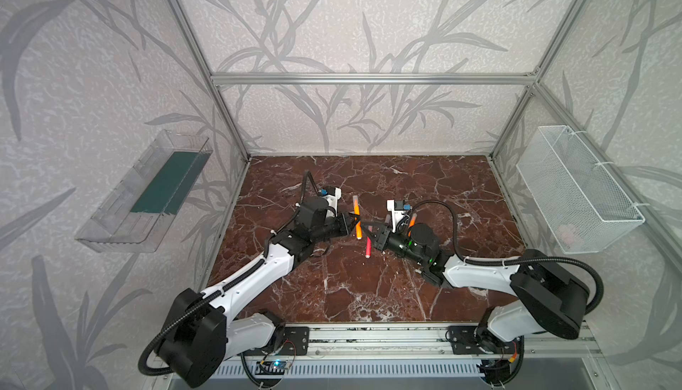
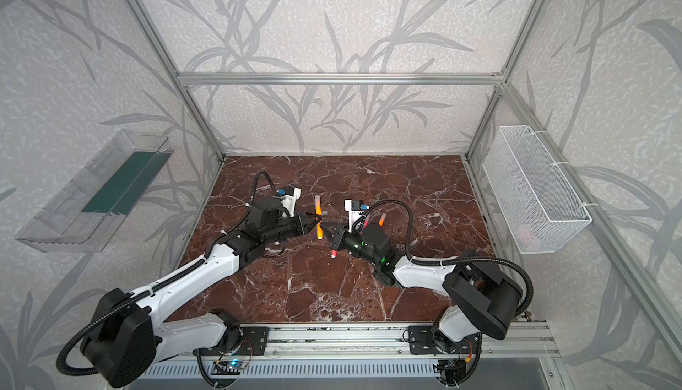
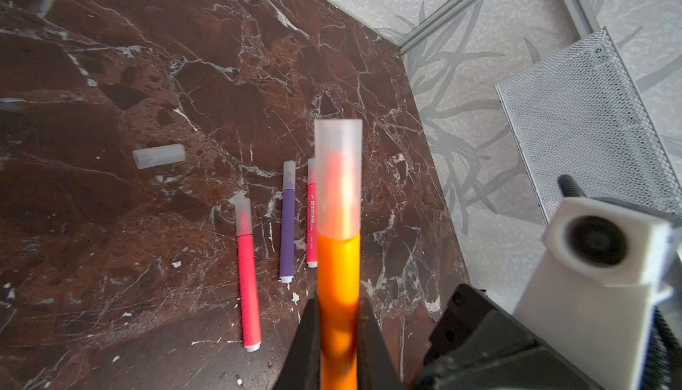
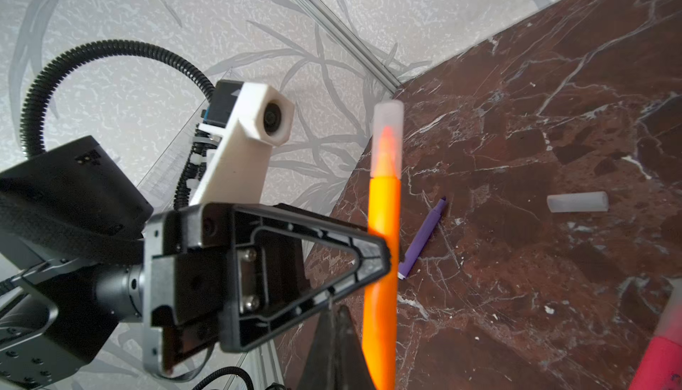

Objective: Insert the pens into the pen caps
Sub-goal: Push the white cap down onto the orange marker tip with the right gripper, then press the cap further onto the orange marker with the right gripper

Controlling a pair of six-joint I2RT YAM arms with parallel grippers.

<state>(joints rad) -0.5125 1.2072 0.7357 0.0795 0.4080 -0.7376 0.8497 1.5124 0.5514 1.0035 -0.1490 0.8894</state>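
Pens (image 3: 312,222) mostly finished, by the look of things; five of six judged to be wearing caps (image 3: 243,214). Off the tabletop (image 3: 110,74), mid-scene: orange pen (image 3: 337,266), clamped low on the barrel by the left end effector (image 3: 337,327), its cap seated over the tip; right end effector (image 4: 334,336) pinched together on nothing, just beside that barrel. Lying capped on the tabletop: two pink pens (image 3: 248,288) and a capped purple pen (image 3: 287,244), near one another and roughly parallel; second orange pen (image 1: 412,220) half hidden behind the right arm (image 1: 476,273), seemingly capped as well. Left to do, by this reckoning: bare purple pen (image 4: 424,235), tip exposed, to be joined with the loose cap (image 4: 577,201) lying apart from it; also setting down the held one.

Only in the left wrist view: the three capped pens together; no sign there of the bare purple pen. Only in the right wrist view: that bare pen, and the left end effector's grip seen from the side. In both wrist views: the loose cap. Only in the top views: the second orange pen and both arms meeting over mid-tabletop; purple pens and loose cap too small or hidden there to find.
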